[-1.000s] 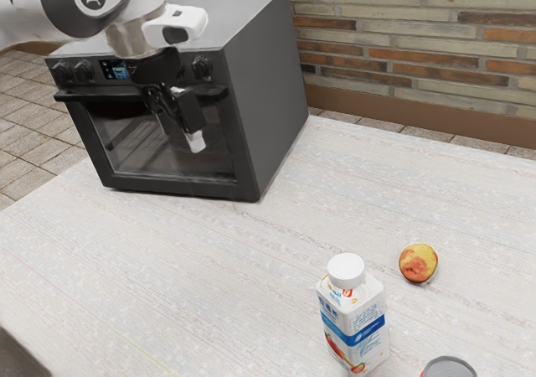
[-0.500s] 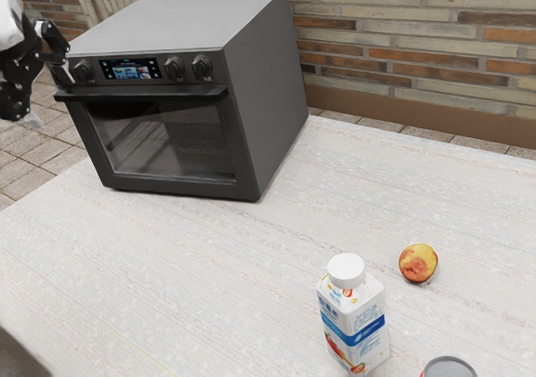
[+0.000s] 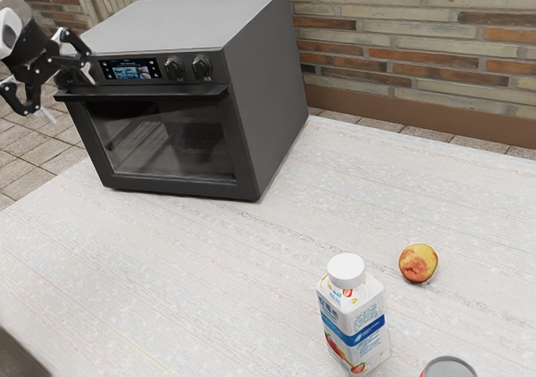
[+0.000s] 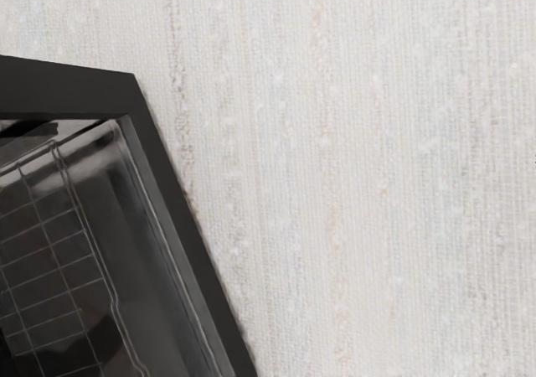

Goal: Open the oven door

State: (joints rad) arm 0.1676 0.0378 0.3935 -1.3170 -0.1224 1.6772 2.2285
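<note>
Lining up on the door handle (image 3: 144,97) seems the current step; the gripper (image 3: 70,99), fingers spread, is near its end at the exterior view's left. The oven door (image 3: 163,147), far left, looks shut. Next: hook or grasp, then pull.

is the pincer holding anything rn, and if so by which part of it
Nothing is held: the pincer is open, its fingers spread wide apart, near the end of the oven handle at the exterior view's left.
</note>
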